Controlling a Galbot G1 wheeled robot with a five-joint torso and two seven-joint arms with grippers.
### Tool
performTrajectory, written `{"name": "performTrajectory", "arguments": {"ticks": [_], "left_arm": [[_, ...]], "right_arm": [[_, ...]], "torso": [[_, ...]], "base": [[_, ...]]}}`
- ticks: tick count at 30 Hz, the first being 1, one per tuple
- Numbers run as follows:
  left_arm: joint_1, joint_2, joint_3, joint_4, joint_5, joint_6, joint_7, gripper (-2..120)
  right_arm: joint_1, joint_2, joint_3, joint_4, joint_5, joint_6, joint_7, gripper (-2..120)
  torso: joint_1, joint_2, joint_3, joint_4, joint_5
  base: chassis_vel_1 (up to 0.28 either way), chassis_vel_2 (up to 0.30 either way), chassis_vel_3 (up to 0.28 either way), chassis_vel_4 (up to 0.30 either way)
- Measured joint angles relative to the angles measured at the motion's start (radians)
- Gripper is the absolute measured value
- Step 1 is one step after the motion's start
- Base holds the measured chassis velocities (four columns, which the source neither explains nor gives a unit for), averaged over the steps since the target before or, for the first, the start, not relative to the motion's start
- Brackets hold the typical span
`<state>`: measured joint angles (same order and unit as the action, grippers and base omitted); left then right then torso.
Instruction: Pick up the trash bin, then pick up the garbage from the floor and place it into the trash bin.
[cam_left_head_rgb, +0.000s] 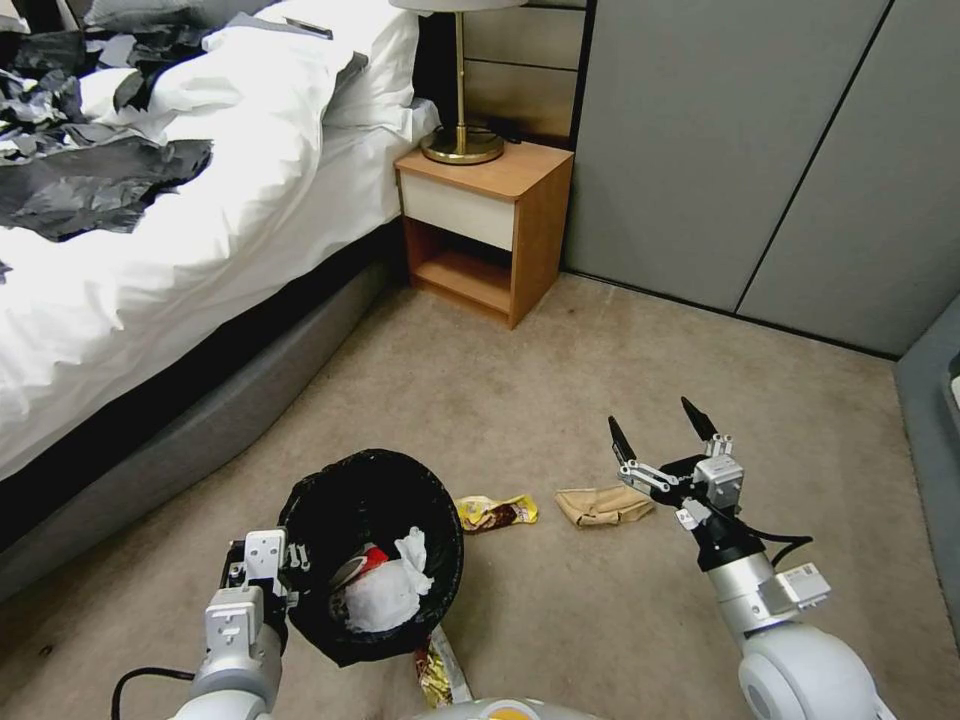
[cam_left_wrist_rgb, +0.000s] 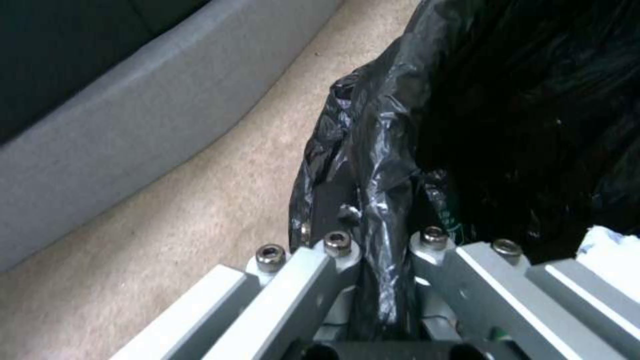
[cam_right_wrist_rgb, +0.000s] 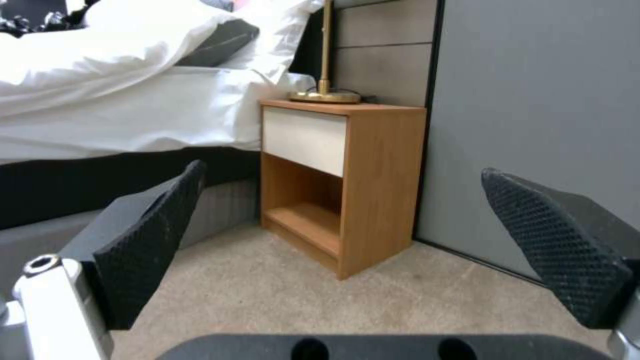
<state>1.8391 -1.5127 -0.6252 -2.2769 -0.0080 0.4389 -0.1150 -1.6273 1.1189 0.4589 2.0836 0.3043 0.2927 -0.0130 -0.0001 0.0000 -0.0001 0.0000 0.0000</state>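
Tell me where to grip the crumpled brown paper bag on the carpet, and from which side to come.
Come straight down from above with the open right gripper and pinch the raised crumpled fold along the middle of the brown paper bag. It lies flat and low on the carpet, so a side approach probably finds no edge to catch.

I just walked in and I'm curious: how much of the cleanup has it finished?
Partly done. The left gripper holds the trash bin by its rim, with white tissue and a red packet already inside. The right gripper is open and empty. A yellow wrapper, a brown paper bag and another wrapper remain on the carpet.
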Motion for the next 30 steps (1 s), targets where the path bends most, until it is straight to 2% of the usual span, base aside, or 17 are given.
{"name": "performTrajectory", "arguments": {"ticks": [9, 21, 25, 30], "left_arm": [[0.009, -0.005, 0.007, -0.001, 0.006, -0.007, 0.000, 1], [0.013, -0.008, 0.010, -0.005, 0.010, -0.009, 0.000, 0], [0.016, -0.008, 0.009, -0.008, 0.010, -0.009, 0.000, 0], [0.019, -0.006, 0.007, -0.010, 0.010, -0.011, 0.000, 0]], "right_arm": [[-0.003, 0.001, 0.013, -0.016, -0.012, 0.034, -0.041, 100], [0.023, -0.002, 0.032, -0.044, -0.046, 0.082, -0.070, 100], [0.063, -0.029, 0.062, -0.091, -0.116, 0.088, -0.083, 100], [0.116, -0.097, 0.117, -0.184, -0.201, 0.091, -0.205, 100]], "torso": [[0.000, 0.000, 0.000, 0.0001, 0.0000], [0.000, 0.000, 0.000, -0.0001, 0.0001], [0.000, 0.000, 0.000, 0.0000, 0.0003], [0.000, 0.000, 0.000, 0.0000, 0.0001]], "base": [[-0.179, 0.176, 0.195, -0.181], [-0.016, 0.010, 0.013, -0.012], [0.000, 0.000, 0.000, 0.000], [0.000, 0.000, 0.000, 0.000]]}}
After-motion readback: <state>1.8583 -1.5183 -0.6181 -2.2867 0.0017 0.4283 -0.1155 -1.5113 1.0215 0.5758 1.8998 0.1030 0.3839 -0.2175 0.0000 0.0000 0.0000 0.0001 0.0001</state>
